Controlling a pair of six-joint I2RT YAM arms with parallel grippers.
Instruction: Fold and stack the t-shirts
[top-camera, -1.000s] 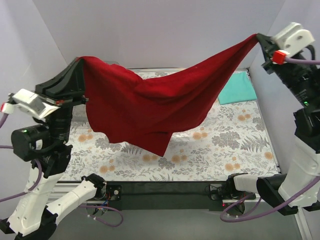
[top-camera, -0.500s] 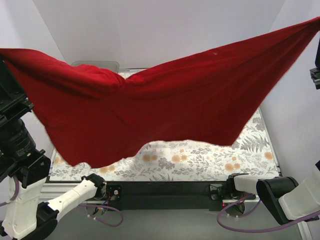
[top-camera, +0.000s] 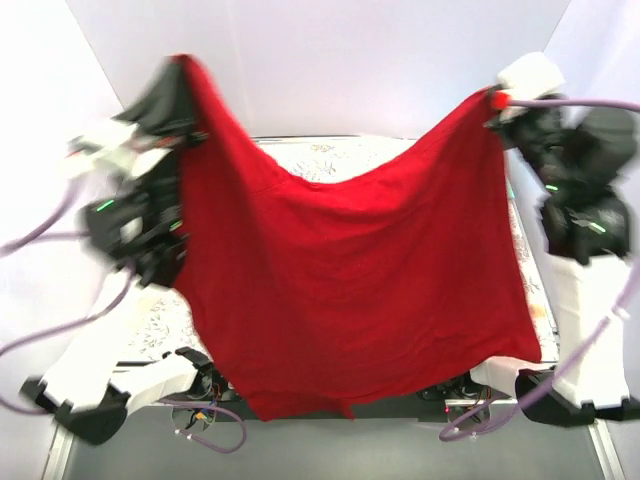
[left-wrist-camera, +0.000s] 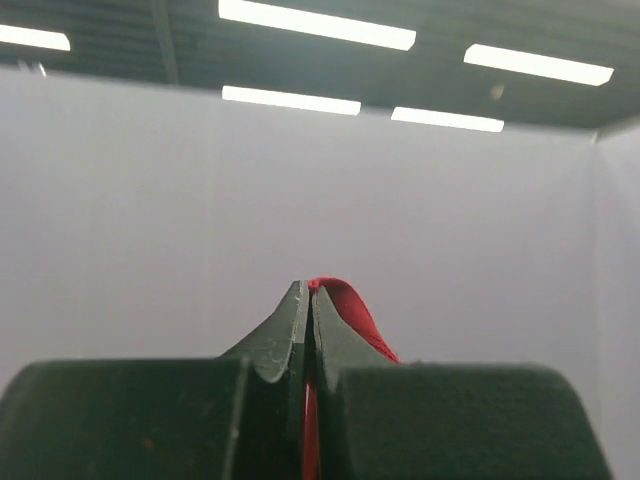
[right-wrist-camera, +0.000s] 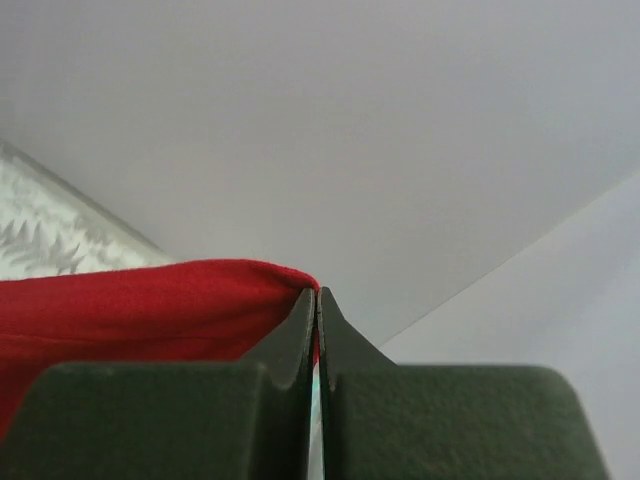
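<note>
The dark red t-shirt hangs spread wide in the air between both arms, covering most of the table in the top view. My left gripper is shut on its upper left corner, red cloth poking past the closed tips. High at the right, my right gripper is shut on the upper right corner, and the cloth runs off to the left of its tips. The shirt's lower edge hangs down to the near table edge. The teal t-shirt is hidden behind the red one.
A floral-patterned table cover shows in strips above and beside the shirt. White enclosure walls stand behind and at both sides. Arm bases and purple cables sit at the near edge.
Both arms swung back inward from the edges of the view. The shirt, stretched wide before, now hangs down as a broad sheet with its lower edge nearer the arm bases.
</note>
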